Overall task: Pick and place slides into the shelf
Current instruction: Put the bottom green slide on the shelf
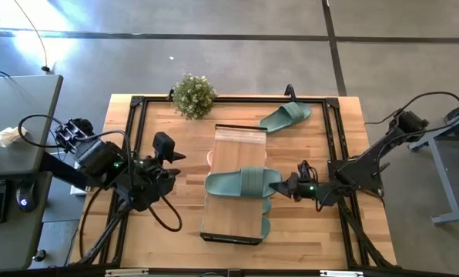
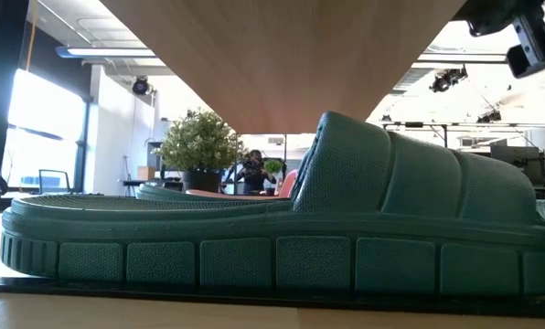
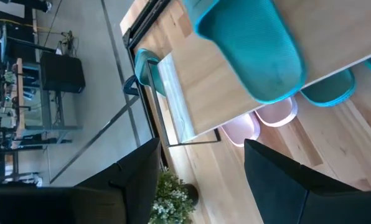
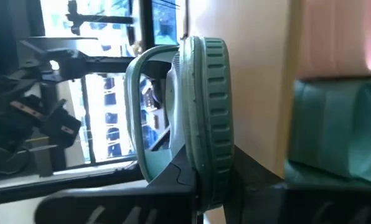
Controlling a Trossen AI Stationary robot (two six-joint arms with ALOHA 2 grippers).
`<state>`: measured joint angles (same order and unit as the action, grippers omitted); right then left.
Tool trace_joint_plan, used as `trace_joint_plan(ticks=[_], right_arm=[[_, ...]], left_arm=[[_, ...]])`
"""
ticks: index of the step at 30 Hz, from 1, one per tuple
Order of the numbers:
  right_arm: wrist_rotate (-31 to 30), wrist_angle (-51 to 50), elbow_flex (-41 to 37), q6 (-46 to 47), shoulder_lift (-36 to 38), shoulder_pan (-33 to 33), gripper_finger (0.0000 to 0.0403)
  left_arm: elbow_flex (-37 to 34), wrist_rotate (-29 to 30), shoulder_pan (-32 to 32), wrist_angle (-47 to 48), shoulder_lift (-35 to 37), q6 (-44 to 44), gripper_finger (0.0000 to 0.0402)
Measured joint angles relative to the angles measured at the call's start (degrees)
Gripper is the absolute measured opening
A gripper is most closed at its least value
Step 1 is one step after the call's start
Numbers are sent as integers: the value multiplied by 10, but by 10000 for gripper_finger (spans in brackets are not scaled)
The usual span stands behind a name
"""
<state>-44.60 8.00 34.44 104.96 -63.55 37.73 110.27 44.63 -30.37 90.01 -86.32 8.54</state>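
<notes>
High view: right fingers [image 1: 288, 187] clamp a green slide [image 1: 241, 183] lying crosswise over the shelf [image 1: 236, 185], at 3 o'clock. I'd square it before releasing. Left fingers [image 1: 177, 157] open, idle.

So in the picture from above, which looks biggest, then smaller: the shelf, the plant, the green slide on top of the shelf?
1. The shelf looks biggest.
2. The green slide lying across it, held by the right gripper.
3. The plant looks smallest, though close to the slide.
</notes>
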Motion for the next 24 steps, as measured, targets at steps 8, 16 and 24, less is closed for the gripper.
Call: trace_joint_plan(ticks=[8,16,24], right_arm=[[-2,55,0,32,-53,11,10],[-2,64,0,59,-83,10,21],[-2,57,0,56,-93,11,56]], left_arm=[[-45,-2,0,0,0,-15,214],[-60,-6,0,0,0,-31,213],[-60,-7,0,0,0,-33,214]])
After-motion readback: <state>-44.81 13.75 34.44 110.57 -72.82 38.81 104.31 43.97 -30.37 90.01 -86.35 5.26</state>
